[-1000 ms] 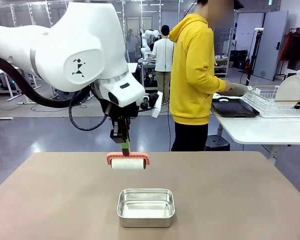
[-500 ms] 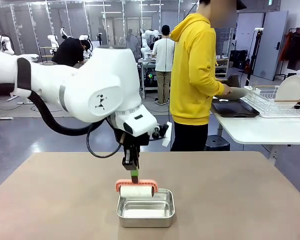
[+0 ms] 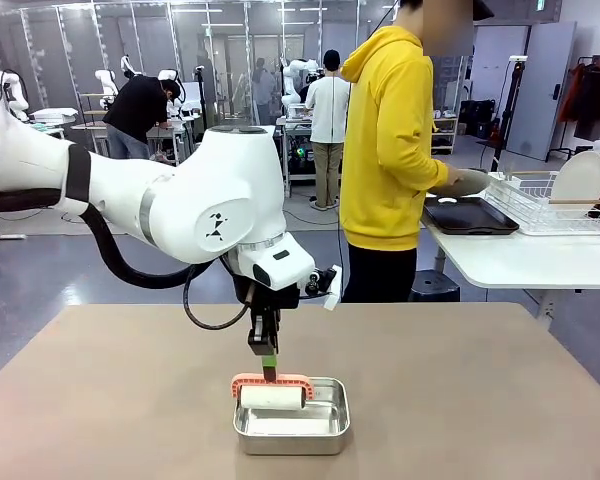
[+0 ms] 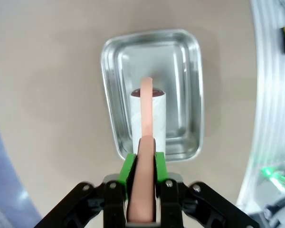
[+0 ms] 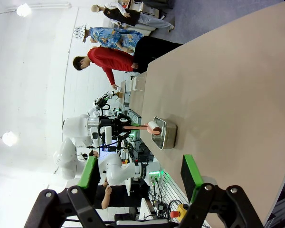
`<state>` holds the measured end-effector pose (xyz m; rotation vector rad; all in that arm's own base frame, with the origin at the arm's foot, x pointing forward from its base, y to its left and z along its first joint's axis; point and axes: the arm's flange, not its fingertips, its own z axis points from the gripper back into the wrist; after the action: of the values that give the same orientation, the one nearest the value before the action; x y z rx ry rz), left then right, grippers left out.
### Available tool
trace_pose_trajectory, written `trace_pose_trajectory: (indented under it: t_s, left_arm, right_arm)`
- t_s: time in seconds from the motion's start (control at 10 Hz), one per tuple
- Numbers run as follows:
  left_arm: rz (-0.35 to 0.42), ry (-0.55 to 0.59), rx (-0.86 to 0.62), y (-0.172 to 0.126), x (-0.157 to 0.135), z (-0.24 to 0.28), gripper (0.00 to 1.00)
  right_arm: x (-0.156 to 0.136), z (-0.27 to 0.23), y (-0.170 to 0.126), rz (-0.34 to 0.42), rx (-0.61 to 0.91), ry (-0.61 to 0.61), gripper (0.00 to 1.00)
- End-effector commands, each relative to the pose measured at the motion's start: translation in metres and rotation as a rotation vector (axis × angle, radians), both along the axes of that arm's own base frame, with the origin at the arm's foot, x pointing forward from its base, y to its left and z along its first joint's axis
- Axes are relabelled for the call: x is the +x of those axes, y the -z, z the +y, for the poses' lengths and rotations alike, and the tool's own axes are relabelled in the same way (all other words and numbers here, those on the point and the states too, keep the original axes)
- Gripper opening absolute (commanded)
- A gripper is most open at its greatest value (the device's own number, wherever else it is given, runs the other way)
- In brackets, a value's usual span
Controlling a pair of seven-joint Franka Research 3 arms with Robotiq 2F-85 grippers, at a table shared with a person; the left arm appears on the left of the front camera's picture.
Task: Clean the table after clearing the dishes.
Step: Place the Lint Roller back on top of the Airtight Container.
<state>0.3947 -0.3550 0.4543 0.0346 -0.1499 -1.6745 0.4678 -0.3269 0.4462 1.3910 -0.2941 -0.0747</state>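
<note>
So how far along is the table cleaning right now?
Done: the table carries no dishes; a tray sits on the white side table by the person. In hand: the left gripper is shut on the roller, its white roll down in the steel pan. Left: letting go of the roller. The right gripper hangs open.

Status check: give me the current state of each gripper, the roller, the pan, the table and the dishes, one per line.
Left gripper: shut on the roller's handle, pointing down over the pan.
Right gripper: open, holding nothing, above the table.
Roller: upright handle, head lowered into the pan.
Pan: on the table, roller head inside.
Table: dishes cleared off.
Tray: on the white side table, by the person's hand.
Plate: upright in the white rack.
</note>
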Motion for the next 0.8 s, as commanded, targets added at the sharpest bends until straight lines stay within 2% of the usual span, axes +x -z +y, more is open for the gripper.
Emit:
trace_pose_trajectory:
  t_s: [0.0,0.4,0.7]
  left_arm:
    - [0.034,0.034,-0.034,0.003,0.011,-0.005,0.22]
    - [0.071,0.050,-0.050,0.016,0.031,-0.014,0.22]
    - [0.090,0.084,-0.019,0.009,0.027,-0.025,0.22]
  right_arm:
    - [-0.005,0.006,-0.003,-0.003,0.012,0.005,0.87]
    - [-0.005,0.006,-0.003,-0.003,0.012,0.005,0.87]
    - [-0.005,0.006,-0.003,-0.003,0.012,0.005,0.87]
